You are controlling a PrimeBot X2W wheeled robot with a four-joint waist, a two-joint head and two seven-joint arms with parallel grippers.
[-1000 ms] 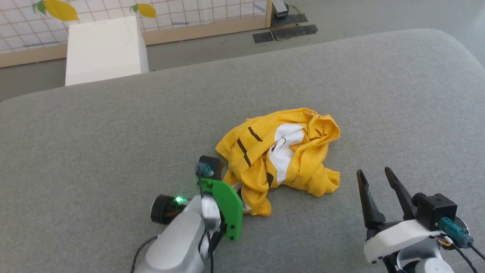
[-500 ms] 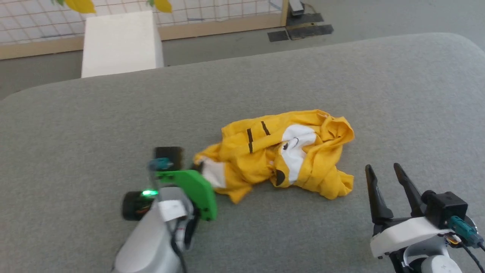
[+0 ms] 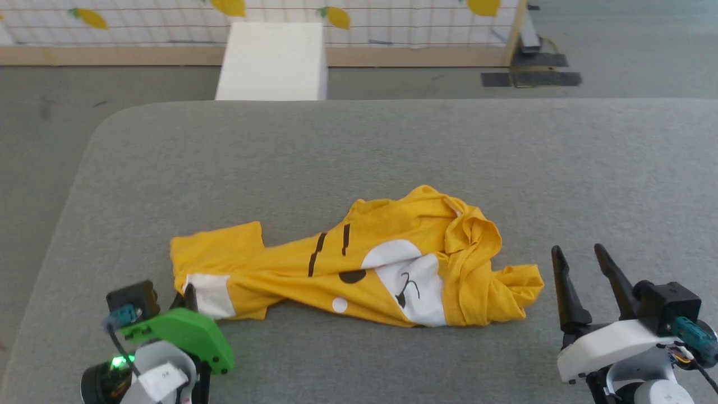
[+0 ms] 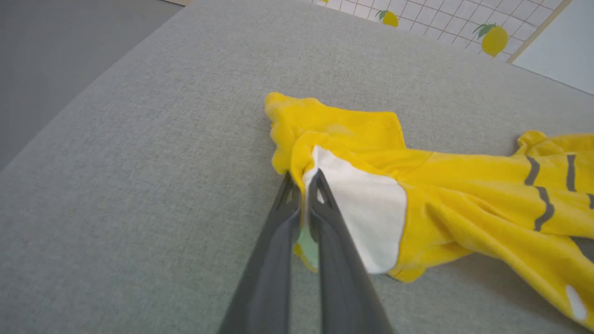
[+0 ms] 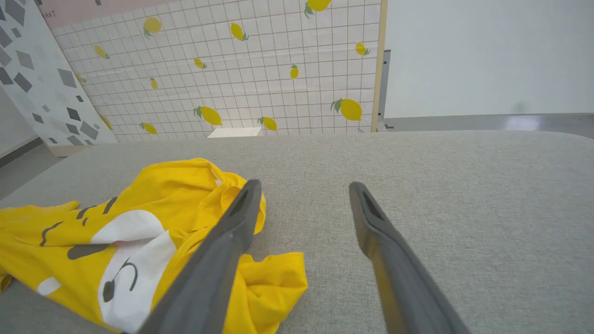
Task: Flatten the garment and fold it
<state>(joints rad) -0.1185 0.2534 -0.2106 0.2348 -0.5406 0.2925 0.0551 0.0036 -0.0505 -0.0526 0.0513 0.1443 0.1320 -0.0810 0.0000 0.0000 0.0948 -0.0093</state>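
Flattening step: the left claw (image 4: 304, 178) pinches the garment (image 3: 359, 269) at its 9 o'clock end. The right claw (image 3: 580, 255), spread and empty, should next grab the bunched 3 o'clock end.

A grey pad (image 3: 392, 146) covered in woven fabric spreads before me, filling most of the head frame, with a rounded corner at the upper left. On it lies the garment (image 3: 387, 269), a yellow T-shirt, crumpled and drawn out lengthwise across the lower middle of the frame. Its print faces up, showing white patches and black strokes. Its right end is bunched in folds, and its left end widens past a narrow stretch.
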